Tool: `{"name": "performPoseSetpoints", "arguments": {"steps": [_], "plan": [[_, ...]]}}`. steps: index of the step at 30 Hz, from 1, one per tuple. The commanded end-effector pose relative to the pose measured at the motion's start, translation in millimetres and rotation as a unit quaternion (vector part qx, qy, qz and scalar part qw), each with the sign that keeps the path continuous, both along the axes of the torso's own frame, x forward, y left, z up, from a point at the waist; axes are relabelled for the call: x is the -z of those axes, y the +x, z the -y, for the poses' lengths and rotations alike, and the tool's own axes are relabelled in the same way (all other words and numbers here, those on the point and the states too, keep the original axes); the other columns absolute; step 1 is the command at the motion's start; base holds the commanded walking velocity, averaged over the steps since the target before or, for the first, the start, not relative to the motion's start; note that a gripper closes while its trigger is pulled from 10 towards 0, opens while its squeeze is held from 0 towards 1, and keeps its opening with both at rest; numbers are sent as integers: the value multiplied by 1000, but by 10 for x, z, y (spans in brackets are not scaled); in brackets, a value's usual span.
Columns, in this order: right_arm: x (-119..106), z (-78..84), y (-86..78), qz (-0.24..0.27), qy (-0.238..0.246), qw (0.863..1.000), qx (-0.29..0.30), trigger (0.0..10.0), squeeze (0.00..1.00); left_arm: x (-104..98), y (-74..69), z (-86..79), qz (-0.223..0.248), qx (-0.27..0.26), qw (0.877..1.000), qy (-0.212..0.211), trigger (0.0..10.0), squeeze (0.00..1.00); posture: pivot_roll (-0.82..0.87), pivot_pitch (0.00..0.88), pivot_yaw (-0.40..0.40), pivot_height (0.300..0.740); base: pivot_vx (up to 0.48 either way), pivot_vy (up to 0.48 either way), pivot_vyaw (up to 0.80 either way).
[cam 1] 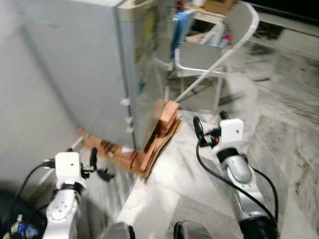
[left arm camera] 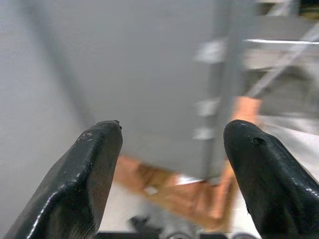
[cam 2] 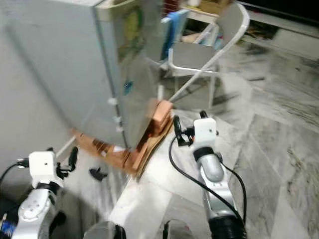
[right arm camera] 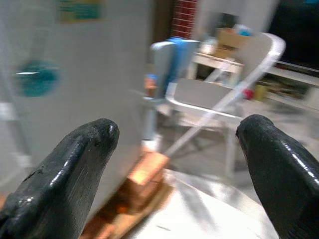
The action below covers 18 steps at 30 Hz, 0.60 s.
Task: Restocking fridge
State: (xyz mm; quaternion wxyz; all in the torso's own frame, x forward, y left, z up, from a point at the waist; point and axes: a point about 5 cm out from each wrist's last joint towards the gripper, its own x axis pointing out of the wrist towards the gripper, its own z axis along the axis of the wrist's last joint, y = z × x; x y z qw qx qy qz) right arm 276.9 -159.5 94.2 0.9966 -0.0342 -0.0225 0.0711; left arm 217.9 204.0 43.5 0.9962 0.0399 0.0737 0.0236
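A tall grey fridge (cam 1: 75, 64) stands ahead to the left with its door shut, its base resting on orange-brown bricks and cardboard (cam 1: 159, 134). Stickers (cam 1: 147, 30) show on its right-hand face. My left gripper (cam 1: 98, 167) is raised low in front of the fridge, open and empty; the left wrist view looks between its fingers (left arm camera: 94, 164) at the grey face. My right gripper (cam 1: 209, 122) is held up to the right of the bricks, open with nothing in it. The right wrist view looks past its fingertips (right arm camera: 84, 149) at the fridge's side and a chair (right arm camera: 214, 94).
A white folding chair (cam 1: 209, 55) stands behind the fridge on the right, with a blue item (cam 1: 180, 25) and a table with a cardboard box (cam 1: 219, 5) beyond it. Pale marble floor (cam 1: 289, 129) stretches to the right. The picture is blurred.
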Motion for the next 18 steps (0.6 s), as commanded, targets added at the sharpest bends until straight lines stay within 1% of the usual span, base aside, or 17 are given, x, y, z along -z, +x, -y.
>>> {"name": "performPoseSetpoints", "arguments": {"steps": [1,2,4,10,16,18], "plan": [[-25,38,19,4,-3,1000,8,10000,0,-23,22,9,5,3,1000,0,10000,0,56,74,-18,740,345,0,0],[-29,36,25,5,-4,1000,9,10000,0,-26,34,6,5,3,1000,-1,10000,0,55,76,-17,740,345,0,0],[-32,38,30,6,-6,1000,10,10000,0,-28,44,8,6,3,1000,-1,10000,0,55,76,-17,740,356,277,0],[-22,64,42,4,-10,1000,17,10000,0,-46,83,19,9,4,1000,-6,10000,0,56,78,-14,740,329,350,0],[-25,51,49,5,-9,1000,19,10000,0,-54,88,52,12,11,1000,-6,10000,0,56,79,-12,740,322,321,-763],[-26,48,50,5,-10,1000,19,10000,0,-55,90,56,11,12,1000,-5,10000,0,56,80,-13,740,0,0,-613]]}}
